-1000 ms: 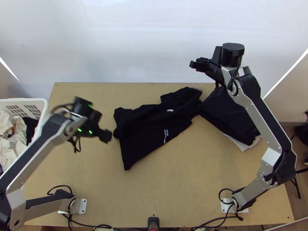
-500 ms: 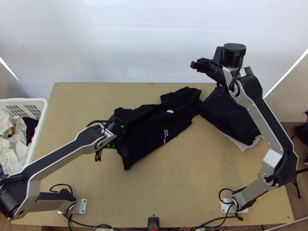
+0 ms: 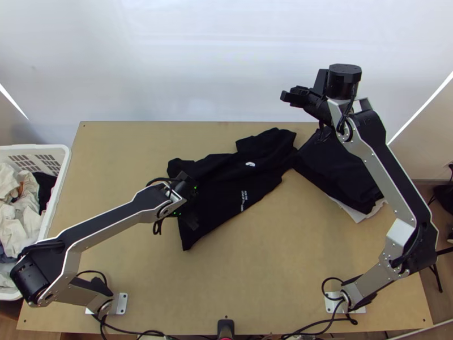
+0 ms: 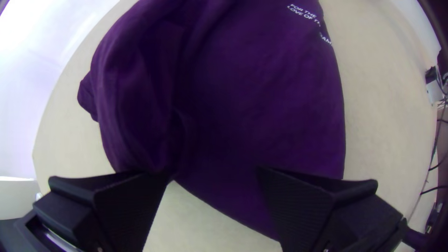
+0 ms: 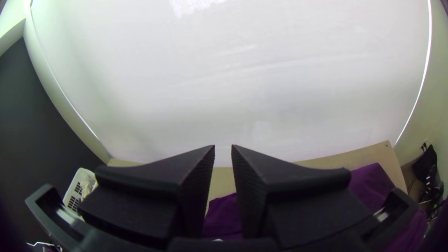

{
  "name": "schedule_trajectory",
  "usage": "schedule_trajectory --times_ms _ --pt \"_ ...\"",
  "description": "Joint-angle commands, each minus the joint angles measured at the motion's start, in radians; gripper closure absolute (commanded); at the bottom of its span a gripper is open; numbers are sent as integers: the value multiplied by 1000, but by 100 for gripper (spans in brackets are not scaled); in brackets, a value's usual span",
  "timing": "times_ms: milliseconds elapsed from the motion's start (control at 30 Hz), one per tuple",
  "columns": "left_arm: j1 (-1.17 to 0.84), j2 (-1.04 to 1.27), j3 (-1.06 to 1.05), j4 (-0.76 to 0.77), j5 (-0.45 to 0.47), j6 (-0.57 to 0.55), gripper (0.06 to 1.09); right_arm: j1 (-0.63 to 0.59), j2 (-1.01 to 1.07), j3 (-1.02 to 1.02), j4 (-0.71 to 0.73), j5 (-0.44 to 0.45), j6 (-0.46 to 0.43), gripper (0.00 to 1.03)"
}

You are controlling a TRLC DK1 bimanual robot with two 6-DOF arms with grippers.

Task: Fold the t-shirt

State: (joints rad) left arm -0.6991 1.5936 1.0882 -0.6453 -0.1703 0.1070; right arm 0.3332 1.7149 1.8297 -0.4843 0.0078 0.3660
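Observation:
The black t-shirt (image 3: pixel 232 187) lies slantwise on the table, bunched along its far side and flatter near its printed part. Over its left end is my left gripper (image 3: pixel 195 207) in the top view. The left wrist view shows the left gripper (image 4: pixel 214 186) with fingers wide apart above the shirt's lower end (image 4: pixel 261 116), nothing between them. My right gripper (image 3: pixel 283 96) hangs high above the table, short of its far edge. In the right wrist view the right gripper (image 5: pixel 223 154) has its fingertips a small gap apart, holding nothing.
A pile of folded dark cloth (image 3: pixel 340 170), with a white piece beneath, lies at the far right, touching the shirt's right end. A white basket (image 3: pixel 63 161) of clothes stands at the left. Bare table (image 3: pixel 255 272) stretches in front of the shirt.
The left arm has swung rightward from beside the shirt to over its left end. The right arm has hardly moved, and the shirt lies much as before.

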Motion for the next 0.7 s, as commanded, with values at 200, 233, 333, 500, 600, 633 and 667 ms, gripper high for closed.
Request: schedule_trajectory --times_ms 200,233,333,500,600,633,667 --pt "72 63 -8 87 -12 76 39 1 11 -1 12 0 -15 81" --pt "72 63 -13 104 -12 80 57 1 14 0 15 0 -15 81" --pt "67 74 -10 113 -11 100 105 -2 29 5 18 0 -13 81" --pt "50 63 -27 78 14 103 105 -34 117 39 18 0 13 81" --pt "50 62 -28 76 31 92 105 -60 224 100 -13 0 39 81" --pt "52 54 -28 76 51 89 105 -72 273 143 -40 0 51 81" --pt "52 48 -27 79 60 88 105 -79 325 197 -85 -2 56 81"
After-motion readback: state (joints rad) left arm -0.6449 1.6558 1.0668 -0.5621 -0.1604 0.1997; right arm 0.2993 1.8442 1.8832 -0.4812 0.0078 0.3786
